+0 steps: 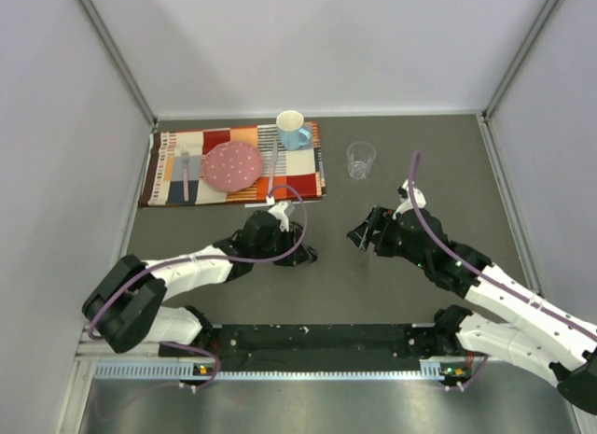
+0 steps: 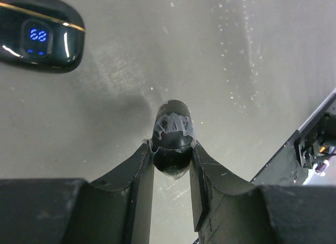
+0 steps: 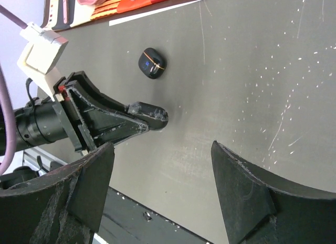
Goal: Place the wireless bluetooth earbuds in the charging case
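Left wrist: left hand (image 2: pixel 170 160) pinches the thick, tape-wrapped earbud (image 2: pixel 172 129) by its near end; case (image 2: pixel 39 36) at ten o'clock; right hand (image 3: pixel 163 197) spread, empty.

The left hand (image 1: pixel 306 256) lies near the colourful placemat (image 1: pixel 168 177).

Glossy earbud (image 2: pixel 171 152) and case (image 2: pixel 39 36); scuffed matt table (image 2: pixel 252 71)

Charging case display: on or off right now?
On. Blue digits glow on the front of the charging case in the left wrist view; a faint blue spot shows in the right wrist view too.
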You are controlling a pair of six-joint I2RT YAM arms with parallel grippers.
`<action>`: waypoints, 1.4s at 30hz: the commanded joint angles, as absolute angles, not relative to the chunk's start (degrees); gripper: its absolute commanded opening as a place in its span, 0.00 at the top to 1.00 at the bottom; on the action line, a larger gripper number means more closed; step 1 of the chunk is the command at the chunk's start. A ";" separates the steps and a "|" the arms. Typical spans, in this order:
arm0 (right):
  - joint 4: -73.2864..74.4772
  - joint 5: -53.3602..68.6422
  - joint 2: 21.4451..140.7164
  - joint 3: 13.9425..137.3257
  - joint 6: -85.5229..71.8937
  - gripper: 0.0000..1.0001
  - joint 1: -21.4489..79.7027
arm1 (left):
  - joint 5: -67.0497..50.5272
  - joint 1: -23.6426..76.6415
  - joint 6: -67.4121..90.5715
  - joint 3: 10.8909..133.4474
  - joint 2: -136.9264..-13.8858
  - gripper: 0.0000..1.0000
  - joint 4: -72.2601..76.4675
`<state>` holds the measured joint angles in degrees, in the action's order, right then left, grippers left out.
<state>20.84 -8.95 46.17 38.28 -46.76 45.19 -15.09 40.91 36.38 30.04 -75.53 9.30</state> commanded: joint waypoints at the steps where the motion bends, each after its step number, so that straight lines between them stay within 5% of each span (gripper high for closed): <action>1: 19.42 -8.44 45.70 37.88 -47.55 0.25 44.91 | -10.82 41.22 38.67 31.82 -76.38 0.90 9.84; 42: 19.07 -8.96 46.05 38.14 -45.97 0.25 44.91 | -1.14 41.31 38.24 34.45 -78.66 0.41 0.26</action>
